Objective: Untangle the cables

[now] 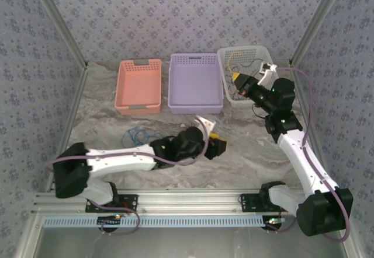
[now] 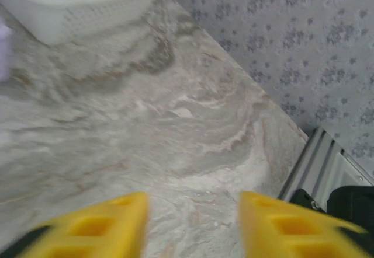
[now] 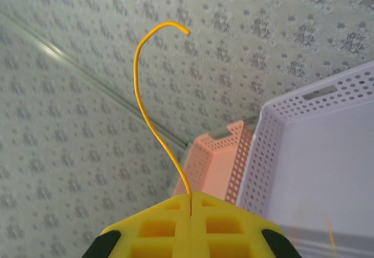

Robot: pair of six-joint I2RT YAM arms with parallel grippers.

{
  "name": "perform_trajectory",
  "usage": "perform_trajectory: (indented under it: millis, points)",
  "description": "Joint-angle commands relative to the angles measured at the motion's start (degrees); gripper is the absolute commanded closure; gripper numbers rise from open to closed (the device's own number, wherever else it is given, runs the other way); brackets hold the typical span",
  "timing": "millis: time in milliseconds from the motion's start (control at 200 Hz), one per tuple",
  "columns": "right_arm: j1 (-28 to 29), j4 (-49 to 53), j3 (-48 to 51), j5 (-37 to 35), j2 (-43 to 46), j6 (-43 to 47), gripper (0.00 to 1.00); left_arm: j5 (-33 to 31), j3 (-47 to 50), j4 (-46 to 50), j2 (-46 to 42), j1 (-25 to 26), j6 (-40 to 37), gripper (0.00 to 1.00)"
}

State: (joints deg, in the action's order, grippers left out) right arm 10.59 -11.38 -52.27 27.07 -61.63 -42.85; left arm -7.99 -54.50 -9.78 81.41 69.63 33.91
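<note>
Pinching a yellowish-tan cable [image 3: 135, 68] between closed fingers, the right end effector [image 3: 191, 202] hangs over the white basket [image 1: 245, 49], where a tangle of tan and black cables [image 1: 252, 65] lies (strands too fine to sort out). Next along the row: the purple basket [image 1: 196, 103], then the pink basket [image 1: 139, 107]. Out on the table [image 1: 257, 147], a blue cable [image 1: 139, 134] sits coiled in front of the pink one, and the left end effector [image 2: 193, 223] hovers low, fingers apart, gripping nothing.
</note>
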Motion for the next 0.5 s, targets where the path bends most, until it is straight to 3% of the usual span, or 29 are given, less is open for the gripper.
perform_trajectory:
  millis: [0, 125, 245, 360, 495]
  points:
    - [2.38, 11.15, -1.87, 0.55, 1.3, 13.42, 1.0, -3.1, -2.69, 9.61, -9.65, -2.88, -0.28, 0.35]
    - [4.43, 16.55, -2.21, -1.03, 1.51, 19.81, 1.0, -0.54, -4.1, 17.39, -18.79, -7.73, -1.18, 0.26]
    - [7.65, 20.82, -3.42, -2.21, 1.04, 25.48, 1.0, 3.61, -8.25, 24.55, -23.38, -15.73, -2.3, 0.23]
    - [11.54, 24.28, -5.11, -3.76, 0.16, 29.32, 1.0, 11.37, -15.45, 29.36, -20.44, -23.34, -3.72, 0.23]
    - [15.62, 26.9, -6.98, -3.62, -0.94, 31.47, 1.0, 14.22, -25.42, 35.38, -11.23, -24.82, -7.96, 0.23]
